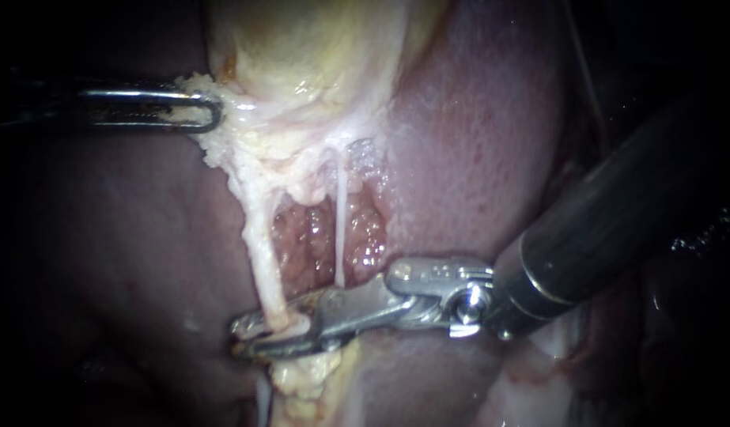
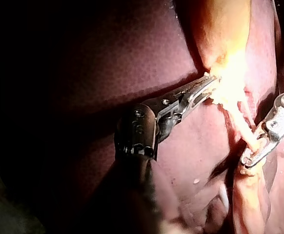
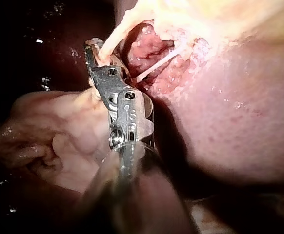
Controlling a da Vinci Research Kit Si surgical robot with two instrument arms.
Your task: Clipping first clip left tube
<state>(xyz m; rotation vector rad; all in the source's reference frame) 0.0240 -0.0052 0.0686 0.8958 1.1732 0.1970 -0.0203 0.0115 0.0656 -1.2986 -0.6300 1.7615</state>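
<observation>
Right instrument [image 1: 274, 332] has its jaws nearly closed across the left tube [image 1: 258, 245], low at 7 o'clock, touching it on both sides. No clip shows on the tube, so firing and release seem left to do. Left instrument [image 1: 210, 107], at 10 o'clock, has its jaws closed on the gallbladder [image 1: 301, 47] edge

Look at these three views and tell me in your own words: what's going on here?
The left instrument holds pale tissue at the gallbladder's edge, jaws shut on it. The right instrument has its jaws shut across the left tube, low down, over the liver. The thin right tube is untouched. No clip shows on either tube yet.
</observation>
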